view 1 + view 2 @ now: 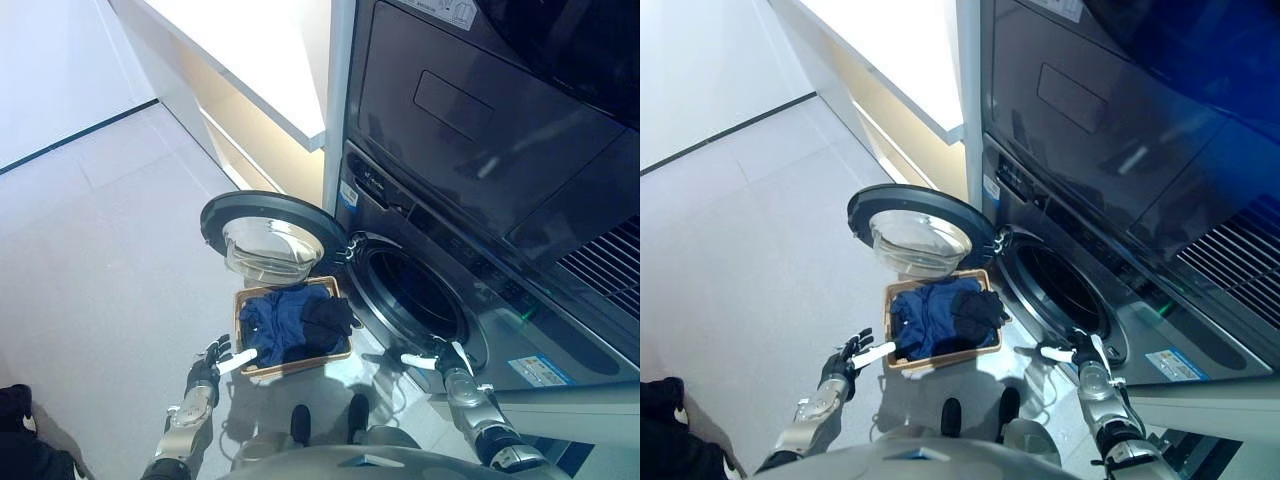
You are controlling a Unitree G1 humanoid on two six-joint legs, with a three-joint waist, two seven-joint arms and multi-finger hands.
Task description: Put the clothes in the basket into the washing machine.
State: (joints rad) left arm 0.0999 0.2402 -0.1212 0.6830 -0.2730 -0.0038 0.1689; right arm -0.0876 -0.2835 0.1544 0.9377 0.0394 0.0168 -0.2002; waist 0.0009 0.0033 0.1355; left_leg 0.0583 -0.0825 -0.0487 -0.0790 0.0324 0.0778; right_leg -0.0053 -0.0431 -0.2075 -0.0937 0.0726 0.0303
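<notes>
A brown basket (243, 330) stands on the floor in front of the washing machine (500, 290). It holds blue clothes (275, 322) and a dark garment (327, 318). The machine's round door (270, 235) stands open to the left, and the drum opening (415, 292) shows dark inside. My left hand (210, 362) is open just left of the basket's near corner, holding nothing. My right hand (440, 358) is open below the drum opening, right of the basket, holding nothing.
A white counter or cabinet (250, 60) runs along the left of the machine. Pale tiled floor (100, 250) spreads to the left. A dark object (20, 430) lies at the lower left corner.
</notes>
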